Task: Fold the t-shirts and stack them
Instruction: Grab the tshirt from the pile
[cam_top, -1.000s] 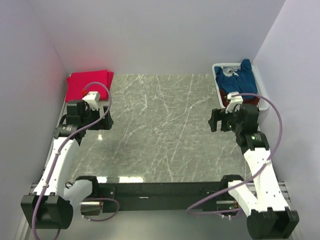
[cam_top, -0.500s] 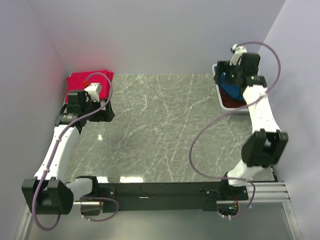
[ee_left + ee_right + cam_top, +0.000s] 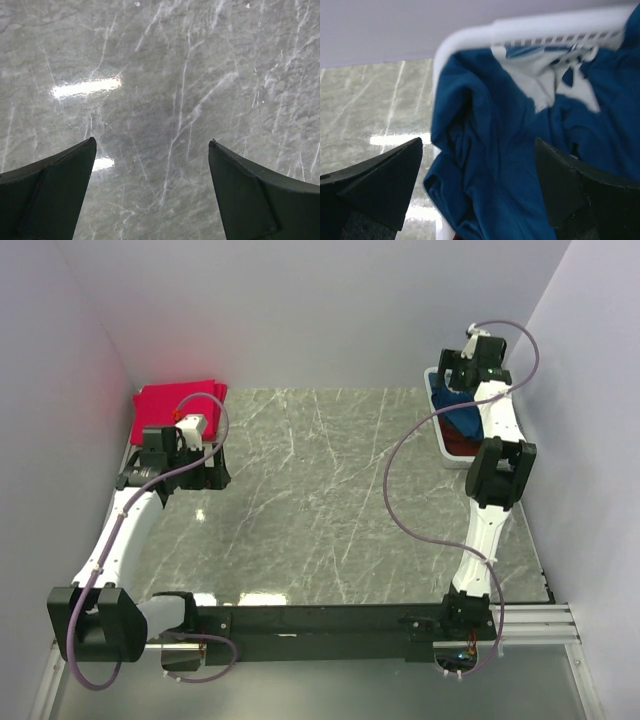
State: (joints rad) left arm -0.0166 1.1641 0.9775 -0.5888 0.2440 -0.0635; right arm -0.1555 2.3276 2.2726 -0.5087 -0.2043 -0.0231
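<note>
Cloth fills the gap between your right fingers [image 3: 375, 185]: the navy blue t-shirt [image 3: 490, 170] lies crumpled straight under them, in the white lattice basket [image 3: 470, 32]. Those fingers stand spread wide, one to each side of the heap, with nothing pinched between them. Whether their tips touch the fabric, you cannot tell from the wrist view. The shirt's white print [image 3: 535, 80] shows beyond the fingers, up against the basket's far rim. A fold of blue hangs over the rim on the side of the left-hand finger. From above you can see the dark maroon t-shirt [image 3: 462, 445] in the near end of the basket, on the arm-base side of the fingers, with the navy one beyond it.

Your left fingers [image 3: 50, 190] are likewise wide apart and hold nothing. Grey marbled table [image 3: 175, 75] shows between and beyond them, with two bright glints of light close by the left-hand finger. The folded pinkish-red t-shirts [image 3: 165, 405] sit stacked just beyond these fingers and a little to their left, in the table's far left corner. That stack is well apart from the basket under your right fingers.
</note>
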